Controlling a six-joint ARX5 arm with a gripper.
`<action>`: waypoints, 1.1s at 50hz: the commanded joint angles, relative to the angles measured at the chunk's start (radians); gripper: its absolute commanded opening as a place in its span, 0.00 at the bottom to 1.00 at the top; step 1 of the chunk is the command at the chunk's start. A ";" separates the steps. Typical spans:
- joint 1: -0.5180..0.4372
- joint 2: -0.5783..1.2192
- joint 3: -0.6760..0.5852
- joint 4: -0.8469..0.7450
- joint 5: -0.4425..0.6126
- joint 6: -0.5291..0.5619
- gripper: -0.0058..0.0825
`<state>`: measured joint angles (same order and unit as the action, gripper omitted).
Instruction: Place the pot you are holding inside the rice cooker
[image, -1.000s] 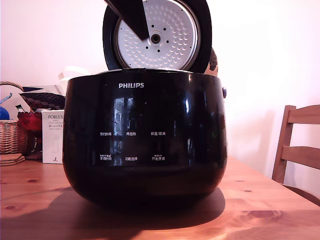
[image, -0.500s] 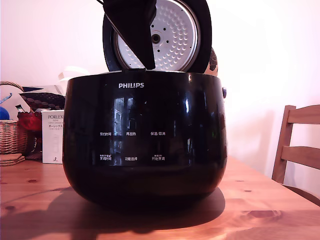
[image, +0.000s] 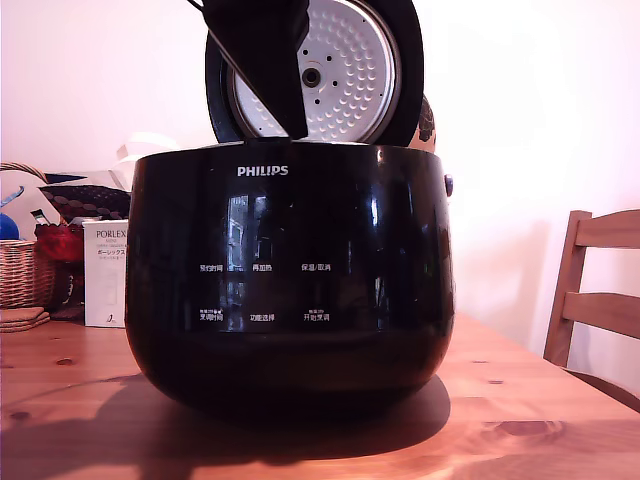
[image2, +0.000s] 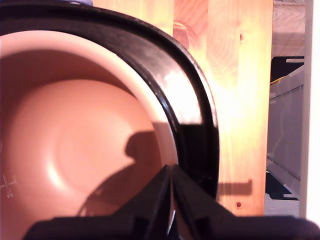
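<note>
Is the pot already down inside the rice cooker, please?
Yes. In the wrist view the pot sits within the rice cooker, its rim ringed by the black collar; the gripper is pinched on that rim.

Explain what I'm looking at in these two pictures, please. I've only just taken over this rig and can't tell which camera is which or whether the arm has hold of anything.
The wide picture comes from a fixed camera facing a wooden table. On it stands the rice cooker, a big glossy black appliance marked PHILIPS, with its round lid hinged up behind it. The dark shape coming down in front of the lid is the robot's gripper, reaching just to the cooker's top edge.

The close picture comes from a camera on the arm's wrist, looking down along the gripper. Its two dark fingers are pressed together on the rim of the pot, whose inside looks pinkish. The black ring around the pot is the cooker's top, so the pot appears to sit inside the cooker already.

To the exterior view's left sit a basket and a white box; to its right, a wooden chair.
</note>
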<state>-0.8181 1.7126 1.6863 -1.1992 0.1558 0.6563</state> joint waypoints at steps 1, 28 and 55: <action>0.010 -0.001 0.003 0.018 0.001 -0.025 0.04; 0.105 -0.138 0.003 0.106 0.001 -0.250 0.04; 0.331 -0.244 0.003 0.127 -0.087 -0.412 0.04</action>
<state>-0.5041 1.4872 1.6863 -1.0740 0.0772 0.2558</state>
